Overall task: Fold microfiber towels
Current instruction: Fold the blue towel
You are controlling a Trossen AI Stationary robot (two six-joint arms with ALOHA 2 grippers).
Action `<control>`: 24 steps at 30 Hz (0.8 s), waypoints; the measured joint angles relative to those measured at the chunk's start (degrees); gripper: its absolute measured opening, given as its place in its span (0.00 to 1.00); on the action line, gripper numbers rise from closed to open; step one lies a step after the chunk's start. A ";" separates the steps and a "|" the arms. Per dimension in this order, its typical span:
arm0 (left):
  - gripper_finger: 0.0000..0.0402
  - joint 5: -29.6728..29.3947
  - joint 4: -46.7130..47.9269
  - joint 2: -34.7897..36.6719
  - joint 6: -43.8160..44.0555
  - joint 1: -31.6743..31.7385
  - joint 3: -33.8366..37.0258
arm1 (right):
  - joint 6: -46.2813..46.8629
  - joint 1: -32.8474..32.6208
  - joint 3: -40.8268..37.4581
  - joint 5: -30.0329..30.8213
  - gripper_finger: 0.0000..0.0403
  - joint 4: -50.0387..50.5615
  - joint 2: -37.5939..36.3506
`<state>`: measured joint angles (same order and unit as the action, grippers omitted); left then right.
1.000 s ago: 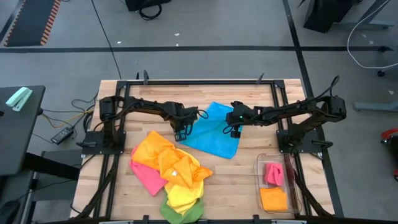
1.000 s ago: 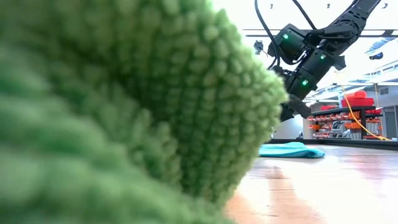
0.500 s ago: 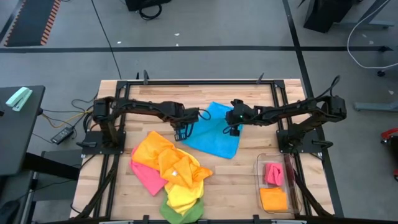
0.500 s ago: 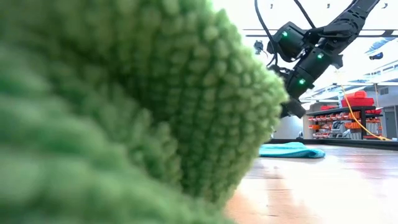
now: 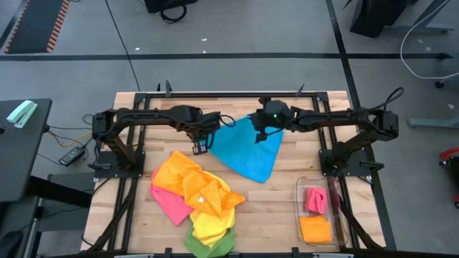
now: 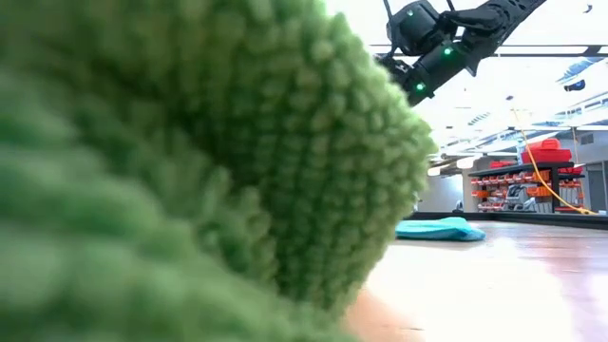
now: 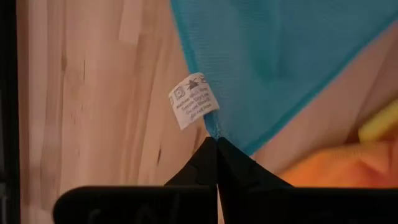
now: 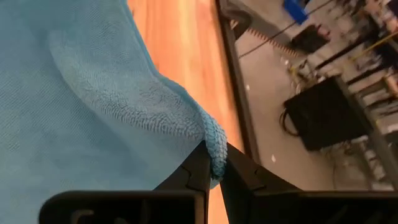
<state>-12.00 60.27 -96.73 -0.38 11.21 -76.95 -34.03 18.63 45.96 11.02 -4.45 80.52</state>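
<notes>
**Blue towel lifted by two corners**

Both arms have risen since a second ago. Left end effector pinches the blue towel at its labelled corner; right end effector clamps the opposite rolled hem. Cloth hangs as a taut triangle, its tip on the bench. Keep the corners level and tension even. Fine, limp, looped pile.
</notes>
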 joint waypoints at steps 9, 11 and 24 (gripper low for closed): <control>0.01 -0.07 4.56 0.10 -2.36 0.53 1.25 | -0.07 3.04 5.33 -4.25 0.09 0.70 5.55; 0.01 -0.32 5.03 0.12 -3.28 1.32 1.77 | -0.41 3.25 7.85 -4.23 0.09 1.71 7.62; 0.02 -4.60 7.72 9.96 -7.91 10.23 6.24 | -8.04 7.37 28.97 -8.78 0.09 5.38 22.93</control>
<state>-16.60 67.99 -86.77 -8.29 21.44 -70.70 -42.07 26.00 74.93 2.23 0.93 103.45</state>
